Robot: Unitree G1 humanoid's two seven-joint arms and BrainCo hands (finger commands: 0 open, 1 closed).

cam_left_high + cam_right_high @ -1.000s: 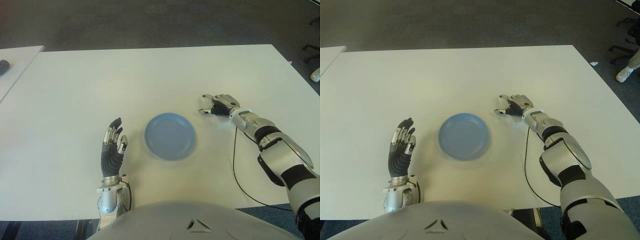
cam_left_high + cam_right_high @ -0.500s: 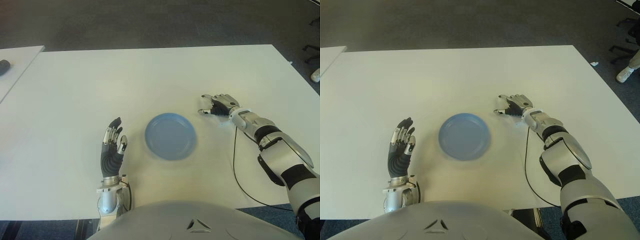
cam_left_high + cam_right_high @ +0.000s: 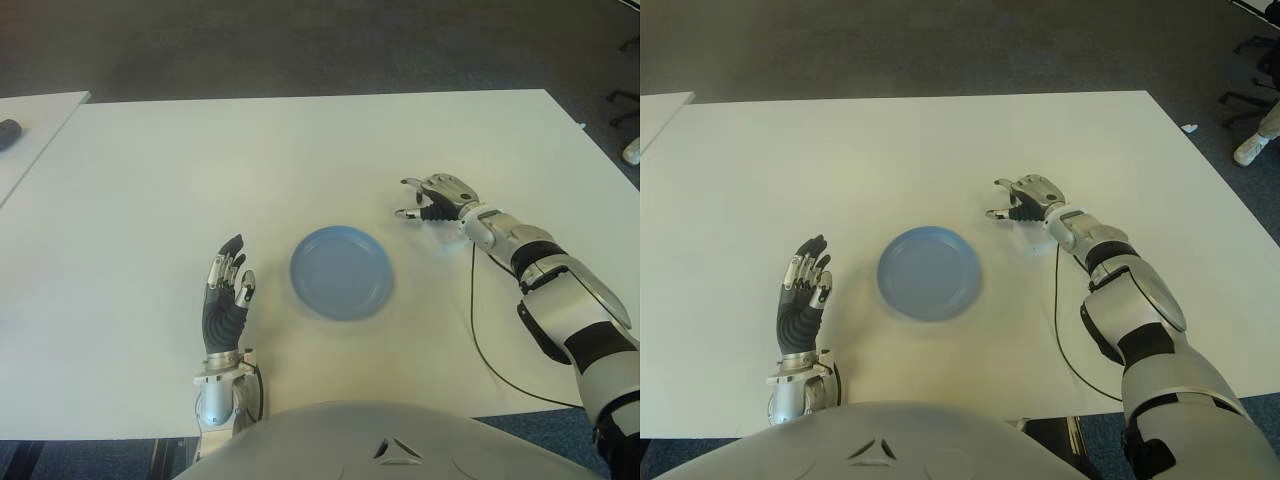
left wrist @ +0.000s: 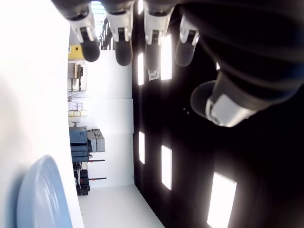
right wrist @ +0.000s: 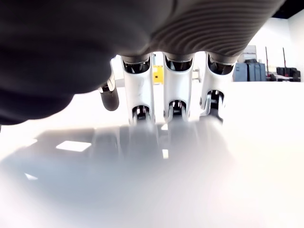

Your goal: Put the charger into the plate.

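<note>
Both eye views show the right hand (image 3: 428, 199) open beyond the plate (image 3: 341, 272); it holds nothing, left hand (image 3: 226, 296) spread.

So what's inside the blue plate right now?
Nothing shows inside the round blue plate; its whole inside is in view. No charger is visible; the right hand beside it covers the table beneath.

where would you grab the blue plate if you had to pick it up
Probably by the rim at its left edge, coming in low from that side, where the open left hand shows beside it. The blue plate lies flat on the table and looks shallow, so only the slightly raised rim offers a pinch: thumb on top, fingers slid underneath.
</note>
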